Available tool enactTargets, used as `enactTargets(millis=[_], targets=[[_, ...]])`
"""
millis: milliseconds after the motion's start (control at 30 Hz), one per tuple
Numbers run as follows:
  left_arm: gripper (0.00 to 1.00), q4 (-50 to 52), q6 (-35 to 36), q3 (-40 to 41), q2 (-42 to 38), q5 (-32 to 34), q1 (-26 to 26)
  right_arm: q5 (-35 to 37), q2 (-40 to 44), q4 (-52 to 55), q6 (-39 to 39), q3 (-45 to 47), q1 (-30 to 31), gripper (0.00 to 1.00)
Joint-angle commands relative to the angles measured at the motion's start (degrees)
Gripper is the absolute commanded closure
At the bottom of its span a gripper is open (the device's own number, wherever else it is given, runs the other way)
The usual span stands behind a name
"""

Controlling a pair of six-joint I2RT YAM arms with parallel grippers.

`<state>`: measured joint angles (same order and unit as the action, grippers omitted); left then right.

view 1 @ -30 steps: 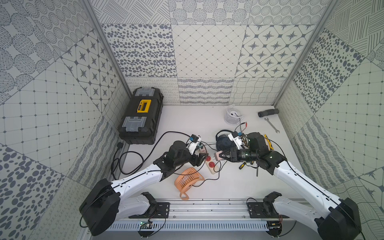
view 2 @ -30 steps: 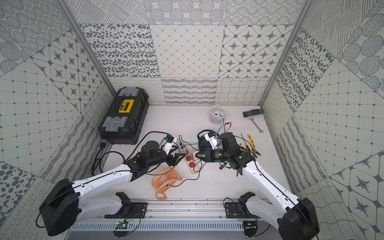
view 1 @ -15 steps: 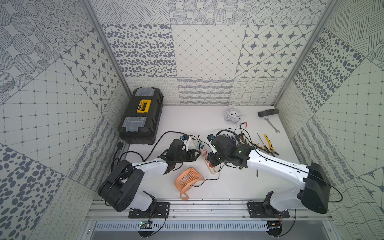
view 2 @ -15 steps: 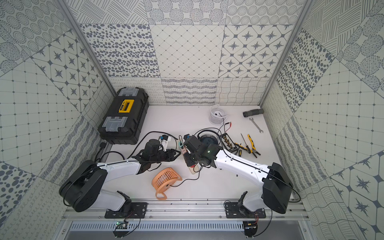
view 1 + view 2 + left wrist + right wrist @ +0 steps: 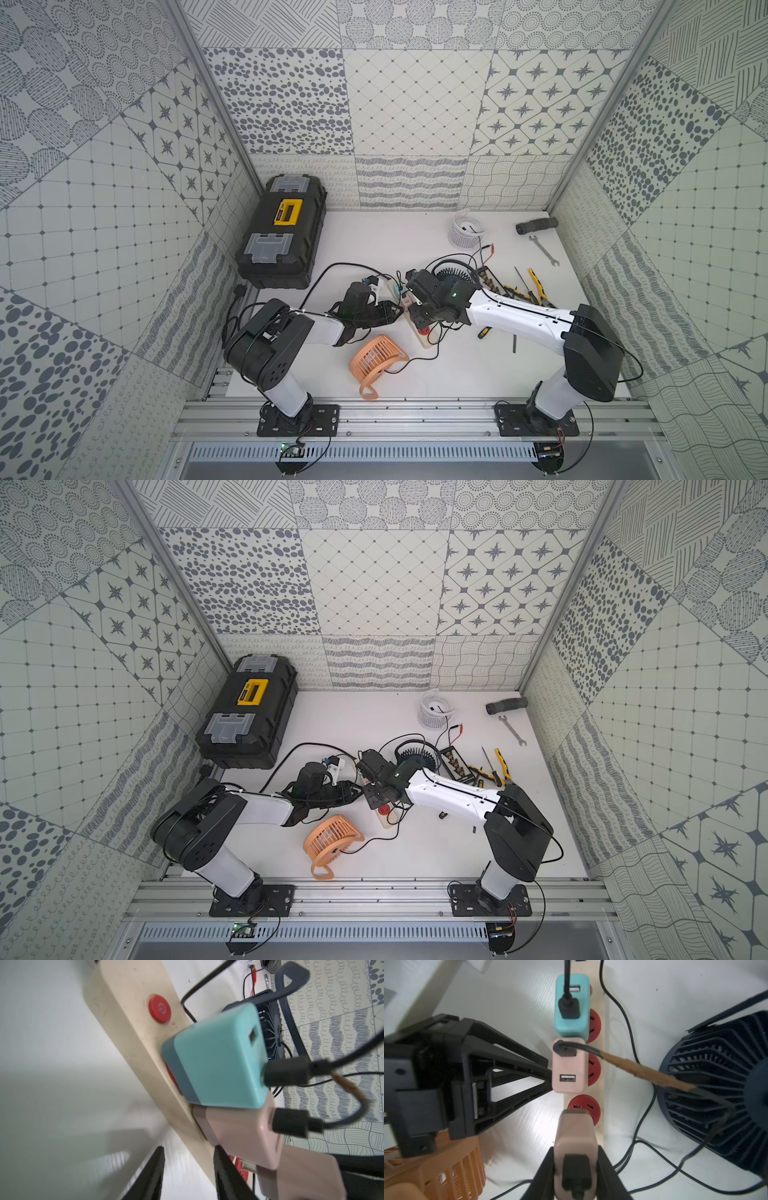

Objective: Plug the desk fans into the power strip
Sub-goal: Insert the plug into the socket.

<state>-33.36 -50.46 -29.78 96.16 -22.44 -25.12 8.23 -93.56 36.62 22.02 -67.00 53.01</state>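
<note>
The cream power strip (image 5: 605, 1022) lies on the table with a teal adapter (image 5: 571, 1020) and a pink adapter (image 5: 569, 1076) plugged in. My right gripper (image 5: 575, 1148) is shut on a tan adapter (image 5: 575, 1130) with a black cable, held over the strip's red socket just past the pink adapter. A metal prong (image 5: 247, 1166) shows between that adapter and the strip. My left gripper (image 5: 188, 1148) stands open, and the strip's (image 5: 128, 1001) side edge lies between its fingers by the pink adapter. From the orange desk fan (image 5: 376, 357) a black cord runs toward my right gripper (image 5: 415, 316).
A dark blue fan (image 5: 451, 272) stands right behind the strip, with its cords looping around it. A black toolbox (image 5: 282, 232) sits at the back left. A white fan (image 5: 464, 228), a wrench (image 5: 542, 249), a black tube (image 5: 536, 224) and hand tools (image 5: 528, 286) lie at the back right.
My right arm has swung in from the right and brought the tan adapter over the strip's near half. My left gripper's jaws have narrowed beside the strip.
</note>
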Motion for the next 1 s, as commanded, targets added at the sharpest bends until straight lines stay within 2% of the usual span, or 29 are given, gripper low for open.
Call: enactTargets(millis=[0,967], targets=[[0.60,-5.25,-1.85,0.08,1.19,-1.48,0.34,0.43,-0.72,-1.33,-0.66,-1.95,-0.36,0.98],[0.62,-5.48,-1.14,-0.07,3.39,-0.72,0.34,-0.49,-4.65,-2.35,-0.40,0.92,-1.42,0.98]])
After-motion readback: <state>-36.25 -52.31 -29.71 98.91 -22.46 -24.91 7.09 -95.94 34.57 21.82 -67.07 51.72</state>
